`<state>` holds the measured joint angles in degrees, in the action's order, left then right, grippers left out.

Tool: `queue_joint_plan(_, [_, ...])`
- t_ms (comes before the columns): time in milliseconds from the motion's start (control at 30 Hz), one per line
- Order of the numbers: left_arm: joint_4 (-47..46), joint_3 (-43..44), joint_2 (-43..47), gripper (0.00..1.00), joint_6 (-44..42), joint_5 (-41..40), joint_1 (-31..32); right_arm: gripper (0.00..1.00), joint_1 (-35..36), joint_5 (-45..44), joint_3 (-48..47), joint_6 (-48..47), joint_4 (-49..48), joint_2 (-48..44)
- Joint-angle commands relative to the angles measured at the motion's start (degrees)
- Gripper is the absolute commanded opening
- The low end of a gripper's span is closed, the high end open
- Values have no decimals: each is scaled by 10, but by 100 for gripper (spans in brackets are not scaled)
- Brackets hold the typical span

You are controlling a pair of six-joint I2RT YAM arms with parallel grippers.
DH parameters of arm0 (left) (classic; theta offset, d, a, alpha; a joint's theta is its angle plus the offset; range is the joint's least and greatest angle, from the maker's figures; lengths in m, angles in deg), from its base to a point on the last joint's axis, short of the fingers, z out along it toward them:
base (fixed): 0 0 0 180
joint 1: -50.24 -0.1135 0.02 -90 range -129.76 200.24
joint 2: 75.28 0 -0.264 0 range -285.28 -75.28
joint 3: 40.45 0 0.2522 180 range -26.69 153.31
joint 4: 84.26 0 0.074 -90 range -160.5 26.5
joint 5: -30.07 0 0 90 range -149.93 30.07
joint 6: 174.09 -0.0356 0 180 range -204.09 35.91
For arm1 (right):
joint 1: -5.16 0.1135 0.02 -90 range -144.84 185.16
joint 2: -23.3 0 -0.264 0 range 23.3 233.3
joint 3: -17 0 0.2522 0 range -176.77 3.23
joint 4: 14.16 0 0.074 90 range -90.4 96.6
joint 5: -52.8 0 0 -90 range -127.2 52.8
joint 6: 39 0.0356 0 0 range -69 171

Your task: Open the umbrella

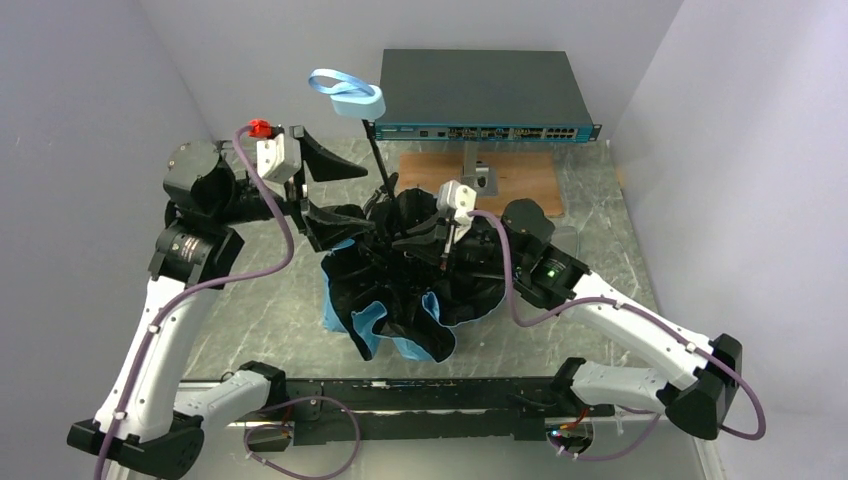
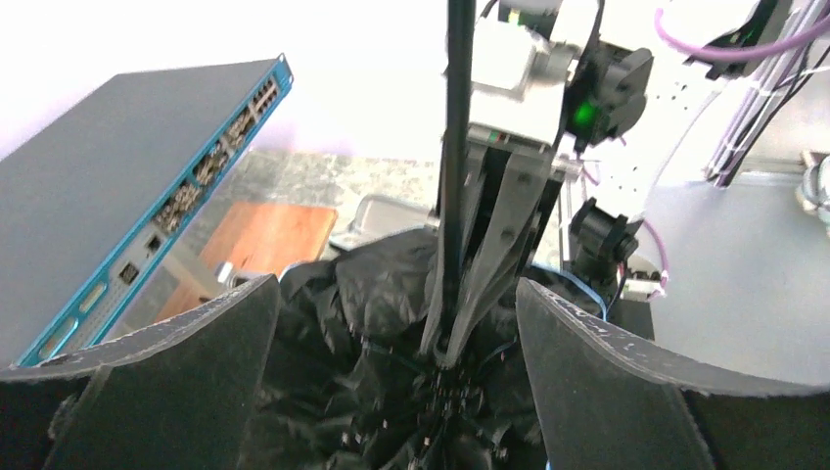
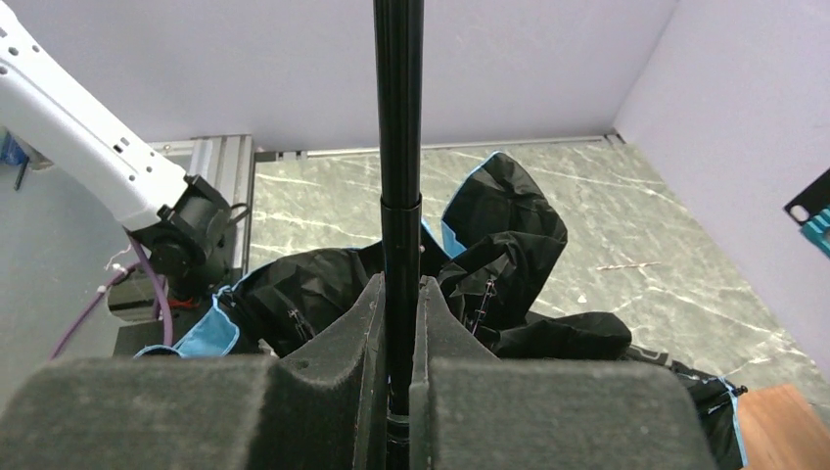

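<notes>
The umbrella (image 1: 400, 290) lies mid-table as a limp heap of black canopy with sky-blue edges. Its thin black shaft (image 1: 380, 165) rises to the pale-blue handle (image 1: 358, 100) with a loop strap. My right gripper (image 1: 443, 245) is shut on the shaft low down, just above the canopy. In the right wrist view the pads (image 3: 367, 323) clamp the shaft (image 3: 398, 117) on both sides. My left gripper (image 1: 360, 200) stands open left of the shaft. Its wide-apart fingers (image 2: 176, 382) frame the black folds (image 2: 372, 294) and the shaft (image 2: 458, 147) without touching them.
A grey network switch (image 1: 480, 90) with a teal front stands raised at the back, over a wooden board (image 1: 520, 180). A black rail (image 1: 420, 405) runs along the near edge. Pale walls close in on the left, back and right of the marble table (image 1: 270, 310).
</notes>
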<state>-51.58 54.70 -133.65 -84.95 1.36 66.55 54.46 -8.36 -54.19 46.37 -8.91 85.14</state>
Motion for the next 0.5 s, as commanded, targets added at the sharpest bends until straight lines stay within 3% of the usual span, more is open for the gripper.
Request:
queue_joint_plan(0, [-137,-9,-4,96,108,-24,33,0,10,15,-29,3,-69,12])
queue_joint_plan(200, [-148,-35,-13,84,112,-19,83,0,17,10,-26,7,-72,39])
queue_joint_plan(333, [-142,-53,-10,52,112,-42,89,0,17,11,-8,9,-87,47])
queue_joint_plan(433, [-111,-62,-10,4,87,-62,89,0,18,14,10,0,-90,47])
queue_joint_plan(467, [-103,-69,-9,0,78,-69,89,1,18,17,20,-17,-82,49])
